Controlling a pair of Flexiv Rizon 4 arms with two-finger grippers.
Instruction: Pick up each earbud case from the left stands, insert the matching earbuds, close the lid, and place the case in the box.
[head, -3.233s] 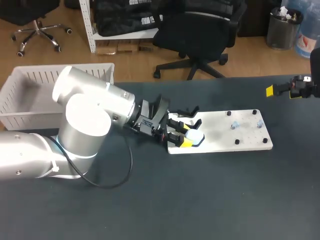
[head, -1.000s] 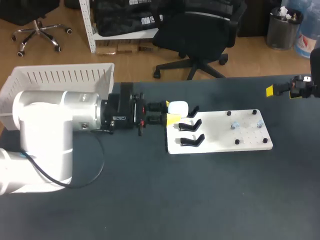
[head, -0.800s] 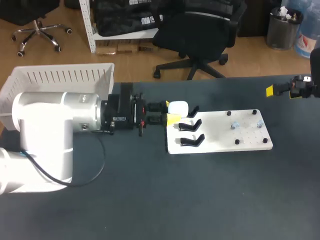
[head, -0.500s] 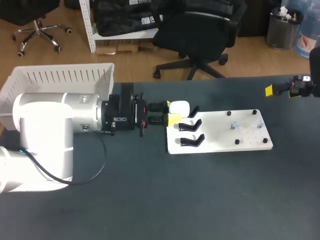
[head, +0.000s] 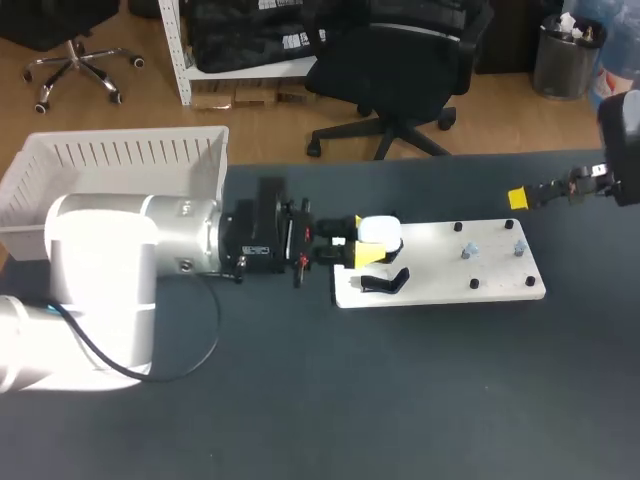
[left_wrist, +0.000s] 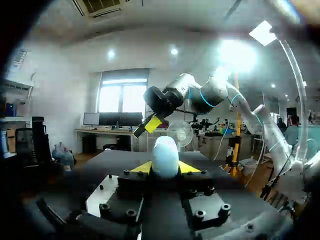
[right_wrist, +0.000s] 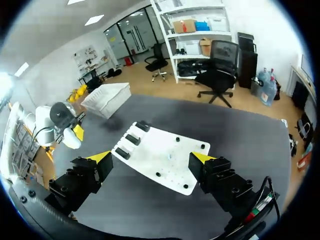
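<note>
My left gripper (head: 362, 246) is shut on a white earbud case (head: 380, 230), held level above the upper black stands at the left end of the white board (head: 440, 280). In the left wrist view the case (left_wrist: 165, 156) stands upright between the yellow tips of the left gripper (left_wrist: 165, 168). One bare black stand (head: 385, 282) shows below it. Two small earbuds (head: 470, 250) sit among pegs on the board's right half. My right gripper (head: 545, 190) hangs open over the table's far right edge, and in its own view the right gripper (right_wrist: 151, 159) frames the board (right_wrist: 160, 155).
A white slatted box (head: 110, 165) stands at the table's back left, behind my left arm; it also shows as the box (right_wrist: 107, 97) in the right wrist view. Dark table surface stretches in front of the board.
My left gripper carried the case from beside the board's left edge to the right, over the stands. My right gripper moved in toward the table from the far right.
</note>
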